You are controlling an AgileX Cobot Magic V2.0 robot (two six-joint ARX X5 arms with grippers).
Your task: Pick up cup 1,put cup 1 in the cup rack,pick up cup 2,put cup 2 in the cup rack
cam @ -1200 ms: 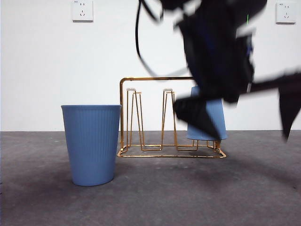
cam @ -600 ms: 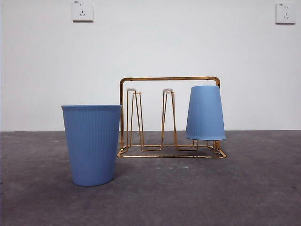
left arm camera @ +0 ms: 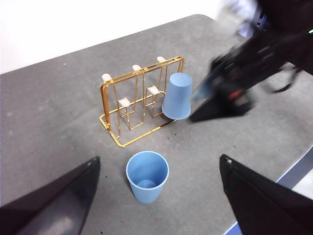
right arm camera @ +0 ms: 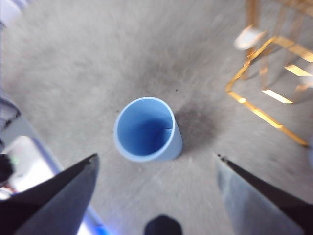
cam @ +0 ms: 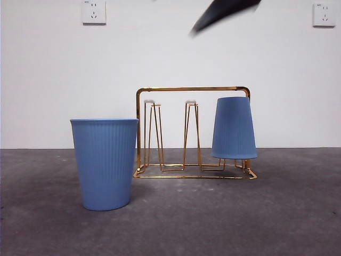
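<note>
One blue cup on rack, one upright on table, both grippers spread and empty
Front: cup rack (cam: 192, 133) centre, inverted cup (cam: 233, 128) on its right-end peg, upright cup (cam: 104, 162) lower left, touching nothing. Left wrist: left gripper (left arm camera: 159, 196) wide apart; right gripper (left arm camera: 222, 95) blurred beside rack. Right wrist: right gripper (right arm camera: 156, 196) apart above upright cup (right arm camera: 147, 129)

No readable text, brand, number or label shows on anything in these pictures. The two wall sockets (cam: 94, 12) at the upper left and upper right of the front view bear only tiny marks too small to read. The blue cups carry plain ribbing only.
</note>
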